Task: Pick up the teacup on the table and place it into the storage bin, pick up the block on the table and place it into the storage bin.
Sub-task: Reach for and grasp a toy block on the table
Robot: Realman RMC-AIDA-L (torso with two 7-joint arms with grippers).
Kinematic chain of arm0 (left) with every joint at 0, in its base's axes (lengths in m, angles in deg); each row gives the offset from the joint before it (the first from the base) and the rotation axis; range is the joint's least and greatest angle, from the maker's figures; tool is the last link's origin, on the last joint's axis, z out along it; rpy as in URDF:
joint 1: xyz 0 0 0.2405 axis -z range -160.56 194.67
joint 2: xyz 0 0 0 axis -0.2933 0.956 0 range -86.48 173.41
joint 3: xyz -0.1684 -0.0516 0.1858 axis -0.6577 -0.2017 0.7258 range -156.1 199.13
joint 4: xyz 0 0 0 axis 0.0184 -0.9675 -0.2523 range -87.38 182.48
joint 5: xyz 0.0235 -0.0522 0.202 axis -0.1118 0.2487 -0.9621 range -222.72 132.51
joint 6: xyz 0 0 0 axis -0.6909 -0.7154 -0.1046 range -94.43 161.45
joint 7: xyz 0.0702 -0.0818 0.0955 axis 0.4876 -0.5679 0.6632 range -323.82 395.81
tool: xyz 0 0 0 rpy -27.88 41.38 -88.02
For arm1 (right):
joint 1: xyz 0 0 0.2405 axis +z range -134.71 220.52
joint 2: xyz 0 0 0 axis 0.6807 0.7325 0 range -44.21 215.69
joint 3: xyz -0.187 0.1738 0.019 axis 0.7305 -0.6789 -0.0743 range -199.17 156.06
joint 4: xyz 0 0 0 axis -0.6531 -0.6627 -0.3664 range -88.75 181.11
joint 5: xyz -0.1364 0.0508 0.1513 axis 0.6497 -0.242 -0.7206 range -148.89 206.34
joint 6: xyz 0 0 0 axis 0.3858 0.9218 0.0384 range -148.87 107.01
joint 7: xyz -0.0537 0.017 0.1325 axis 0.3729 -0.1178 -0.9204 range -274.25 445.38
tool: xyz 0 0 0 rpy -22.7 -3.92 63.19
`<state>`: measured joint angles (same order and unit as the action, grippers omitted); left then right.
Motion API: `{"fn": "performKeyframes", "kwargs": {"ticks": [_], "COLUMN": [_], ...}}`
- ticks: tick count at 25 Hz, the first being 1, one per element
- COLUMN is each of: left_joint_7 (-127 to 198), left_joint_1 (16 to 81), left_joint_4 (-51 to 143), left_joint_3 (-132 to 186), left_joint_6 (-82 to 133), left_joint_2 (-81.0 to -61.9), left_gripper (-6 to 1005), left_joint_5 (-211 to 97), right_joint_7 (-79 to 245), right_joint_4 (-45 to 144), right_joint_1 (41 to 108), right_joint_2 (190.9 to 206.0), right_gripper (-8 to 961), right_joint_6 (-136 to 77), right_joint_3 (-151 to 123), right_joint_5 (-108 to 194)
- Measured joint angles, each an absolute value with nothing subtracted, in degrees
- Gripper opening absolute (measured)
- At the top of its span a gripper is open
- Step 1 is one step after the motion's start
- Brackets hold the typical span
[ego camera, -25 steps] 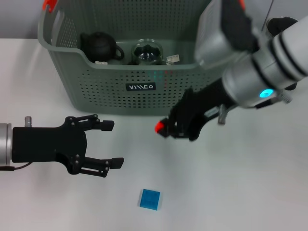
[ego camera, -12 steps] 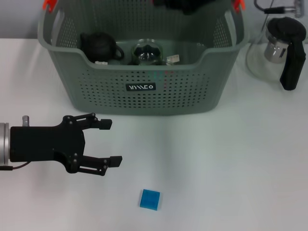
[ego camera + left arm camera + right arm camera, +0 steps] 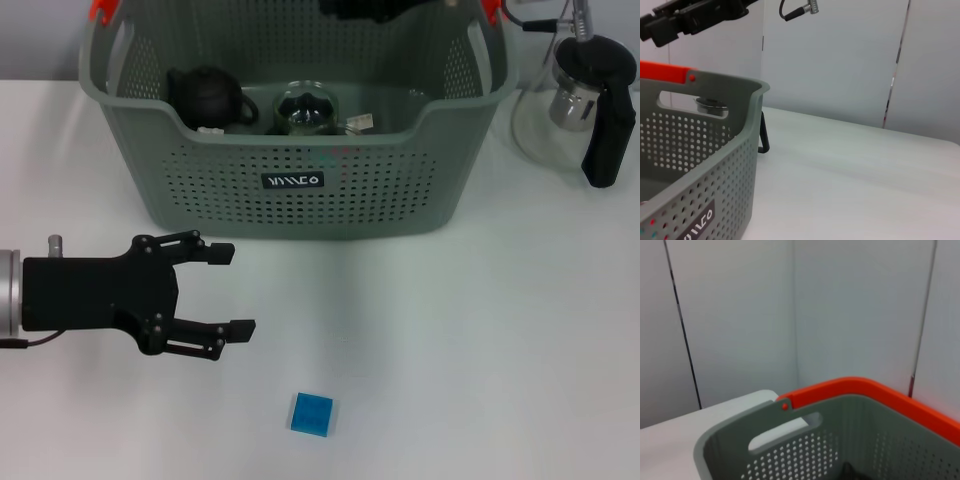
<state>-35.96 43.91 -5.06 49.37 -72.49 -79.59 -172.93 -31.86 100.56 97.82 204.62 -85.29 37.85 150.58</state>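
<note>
The grey-green storage bin (image 3: 300,205) stands at the back of the white table; its corner also fills the left wrist view (image 3: 715,155) and the right wrist view (image 3: 790,445). Inside it lie a black teapot (image 3: 205,95) and a round clear glass vessel (image 3: 305,108) that looks like the teacup. The small blue block (image 3: 312,413) lies flat on the table near the front edge. My left gripper (image 3: 226,291) hovers open and empty, left of the block and in front of the bin. Only a dark part of my right gripper (image 3: 375,8) shows, above the bin's far rim.
A glass kettle (image 3: 560,100) with a black handle (image 3: 603,135) stands on the table right of the bin. The bin's handle tips are orange-red (image 3: 102,10). Bare table lies between the bin and the block.
My right arm has swung from in front of the bin up and back to the top edge of the view. My left gripper has barely moved. The block lies where it was.
</note>
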Motion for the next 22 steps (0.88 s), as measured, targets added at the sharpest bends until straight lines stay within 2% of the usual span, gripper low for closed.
{"fn": "performKeyframes", "kwargs": {"ticks": [4, 8, 12, 16, 18, 22], "left_joint_7": [-35.93, -36.05, -35.97, -36.08, -36.51, -40.34], "left_joint_1": [43.95, 44.00, 44.03, 44.04, 44.06, 45.03], "left_joint_4": [-5.17, -5.39, -5.83, -8.62, -11.45, -19.84], "left_joint_3": [49.37, 49.44, 50.70, 54.64, 57.46, 64.11], "left_joint_6": [-72.49, -72.49, -72.41, -72.12, -72.61, -73.49], "left_joint_2": [-79.50, -79.48, -79.58, -79.96, -80.09, -80.33], "left_gripper": [948, 948, 947, 947, 946, 945], "left_joint_5": [-172.90, -172.89, -173.10, -173.55, -174.04, -176.58], "right_joint_7": [-30.66, -27.30, -25.64, -24.35, -24.40, -25.50], "right_joint_4": [102.64, 107.04, 112.58, 116.99, 117.31, 116.73], "right_joint_1": [96.63, 92.58, 86.21, 79.40, 78.61, 76.54], "right_joint_2": [204.75, 204.49, 204.41, 205.50, 205.62, 205.79], "right_gripper": [544, 706, 792, 879, 922, 933], "right_joint_6": [-88.41, -98.37, -107.19, -113.73, -114.74, -116.27], "right_joint_3": [37.45, 37.07, 37.03, 37.04, 37.04, 37.06], "right_joint_5": [148.45, 139.85, 133.58, 132.56, 132.42, 130.61]}}
